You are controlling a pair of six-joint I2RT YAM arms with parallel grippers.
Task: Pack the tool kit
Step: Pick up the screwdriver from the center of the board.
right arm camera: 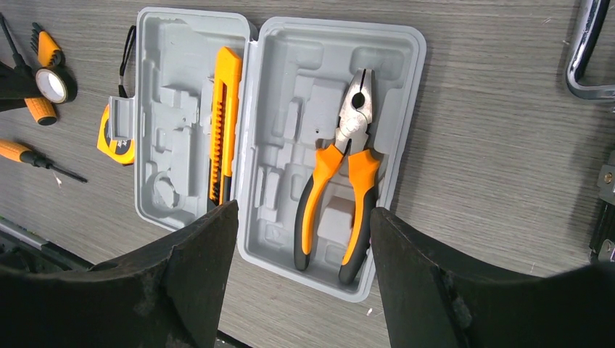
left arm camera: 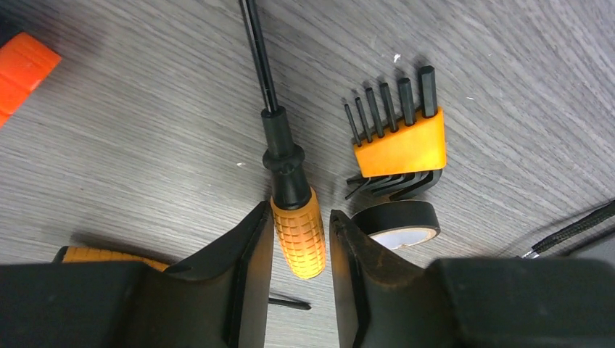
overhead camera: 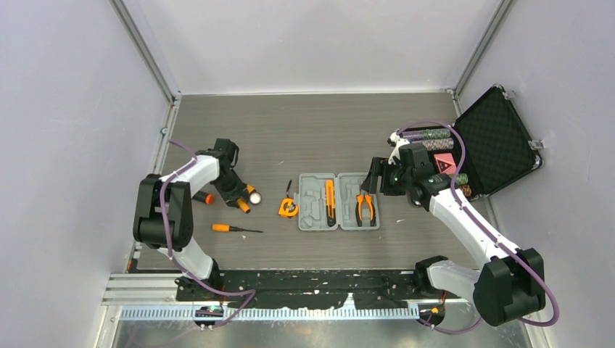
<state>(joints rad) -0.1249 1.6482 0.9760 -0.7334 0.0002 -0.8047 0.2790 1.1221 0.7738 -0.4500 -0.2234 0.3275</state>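
Top view: left gripper (overhead camera: 243,197) sits low over a cluster of loose tools. It is well apart from the flat grey moulded-plastic hinged case (overhead camera: 339,201), which lies open between the two arms. Right gripper (overhead camera: 373,185) hovers just beside that case, with the large black foam-lined case (overhead camera: 497,138) behind it. A slim orange-handled screwdriver (overhead camera: 236,229) lies loose below the left jaws in this view, and a yellow-orange tape measure (overhead camera: 288,209) lies loose between the left jaws and the grey case.

Left wrist: an orange knurled-grip screwdriver (left arm camera: 297,232) with black collar and dark steel shaft lies butt-end between the jaws. Its long axis runs straight out ahead of them, so the pads (left arm camera: 254,246) bear across the handle. Jaws are narrowly apart: one pad looks touching, a sliver of gap shows at the other, so probably not a firm clamp yet. Just beside the jaws is a glossy black tape roll (left arm camera: 397,223); ahead of it, black hex keys in an orange wedge holder (left arm camera: 399,148).

Right wrist: jaws are wide apart with nothing between. Ahead of them the grey case shows mostly bare moulded slots. An orange snap-off utility knife (right arm camera: 225,116) is seated in one half and orange-and-black pliers (right arm camera: 352,123) in the other.

Left arm is clearly nearer the knurled screwdriver. The carry likely hinges on lining the shaft up with a long slot.
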